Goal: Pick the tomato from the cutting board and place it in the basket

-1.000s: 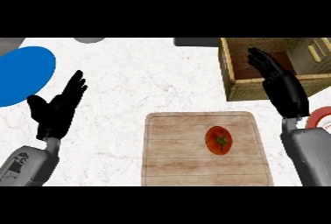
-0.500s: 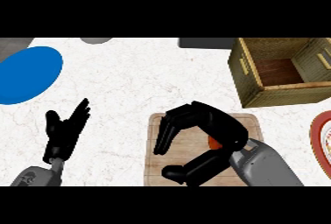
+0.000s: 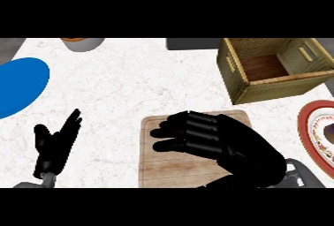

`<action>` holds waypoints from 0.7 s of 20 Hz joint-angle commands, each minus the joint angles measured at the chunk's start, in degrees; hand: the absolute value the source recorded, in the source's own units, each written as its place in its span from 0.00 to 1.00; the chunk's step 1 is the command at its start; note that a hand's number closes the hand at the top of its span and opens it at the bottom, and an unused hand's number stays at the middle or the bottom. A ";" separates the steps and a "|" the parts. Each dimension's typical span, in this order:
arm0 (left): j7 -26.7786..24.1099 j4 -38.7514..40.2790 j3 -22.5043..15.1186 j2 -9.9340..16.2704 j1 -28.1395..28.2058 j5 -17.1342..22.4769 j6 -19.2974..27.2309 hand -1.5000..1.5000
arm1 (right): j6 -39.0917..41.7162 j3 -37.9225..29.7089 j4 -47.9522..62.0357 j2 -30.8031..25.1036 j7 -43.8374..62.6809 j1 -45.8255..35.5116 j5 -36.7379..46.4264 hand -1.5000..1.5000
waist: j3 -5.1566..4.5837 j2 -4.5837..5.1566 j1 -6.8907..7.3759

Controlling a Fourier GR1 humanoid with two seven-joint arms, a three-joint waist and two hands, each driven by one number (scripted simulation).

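The square woven basket (image 3: 274, 66) with its wooden floor holds nothing. The black right hand (image 3: 209, 141) curls over the pale wooden cutting board (image 3: 166, 167), hiding the tomato, so whether it's actually gripped is unclear. The left hand (image 3: 55, 148) rests open at lower left.

Wide bare counter (image 3: 137, 84) across frame centre, between blue plate (image 3: 20, 86) at left edge and basket (image 3: 274, 68) at upper right. Basket mouth open, unobstructed from above. Right hand (image 3: 215, 143) blocks most of cutting board (image 3: 169, 170). Patterned plate (image 3: 320, 137) crowds right edge. Left hand (image 3: 55, 148) occupies lower left corner.
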 commanded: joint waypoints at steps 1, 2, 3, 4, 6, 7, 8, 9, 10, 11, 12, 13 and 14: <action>3.42 3.11 -1.13 -0.70 4.49 0.18 1.33 0.50 | 1.52 -5.06 -8.53 -8.32 7.02 -3.11 6.16 0.00 | -0.72 0.58 -0.92; 4.16 1.27 -2.15 -0.67 4.58 0.09 0.62 0.50 | 3.21 -7.07 -7.69 -10.28 8.22 -5.58 6.83 0.00 | -0.69 0.82 0.00; 1.97 1.92 -1.07 0.50 7.34 1.19 -1.53 0.50 | 5.42 -9.13 -9.94 -13.42 9.14 -5.66 5.95 0.00 | -0.77 0.65 -0.02; 2.88 0.68 -1.07 0.49 7.48 0.73 -0.24 0.50 | 6.75 -9.85 -12.42 -15.31 10.47 -4.50 5.68 0.00 | -0.67 0.63 -0.16; 4.02 0.94 0.21 1.20 4.87 1.09 -0.52 0.50 | 12.71 -14.71 -15.01 -19.66 12.89 -6.75 -0.08 0.00 | -0.70 0.95 -0.47; 4.77 1.21 -0.53 0.55 5.77 1.34 -0.73 0.50 | 14.10 -15.00 -16.23 -21.66 12.70 -5.97 0.05 0.00 | -0.68 1.00 -0.61; 2.75 2.24 -0.13 0.98 6.50 1.08 -1.72 0.50 | 16.70 -16.70 -16.35 -23.54 13.93 -7.27 -2.15 0.00 | -0.76 1.08 -0.34; 1.47 1.21 -1.16 -0.72 7.47 0.04 -0.17 0.50 | 19.51 -17.65 -17.19 -25.48 15.58 -7.69 -4.60 0.00 | -0.79 0.94 -0.28; 3.46 -0.11 -0.85 0.38 6.82 0.47 -0.51 0.50 | 21.78 -19.55 -17.02 -27.55 15.97 -8.49 -6.79 0.00 | -0.73 0.96 -0.12; 2.89 -0.56 -1.58 -0.12 8.39 -0.08 -0.06 0.50 | 24.05 -18.85 -16.79 -29.23 16.50 -7.92 -7.52 0.00 | -0.73 0.98 0.26; 3.33 0.20 -2.17 -0.95 6.68 -0.70 0.33 0.50 | 26.46 -18.88 -17.78 -31.05 16.90 -8.33 -8.83 0.00 | -0.76 1.10 -0.35; 1.49 0.85 -1.10 -0.31 7.73 -0.57 -0.28 0.50 | 28.40 -21.62 -16.05 -33.31 16.39 -8.61 -10.94 0.00 | -0.76 1.23 0.08; 3.96 -0.72 -0.35 0.54 6.83 0.43 -0.33 0.50 | 30.81 -22.84 -16.19 -35.52 16.72 -9.00 -12.89 0.00 | -0.72 1.11 -0.01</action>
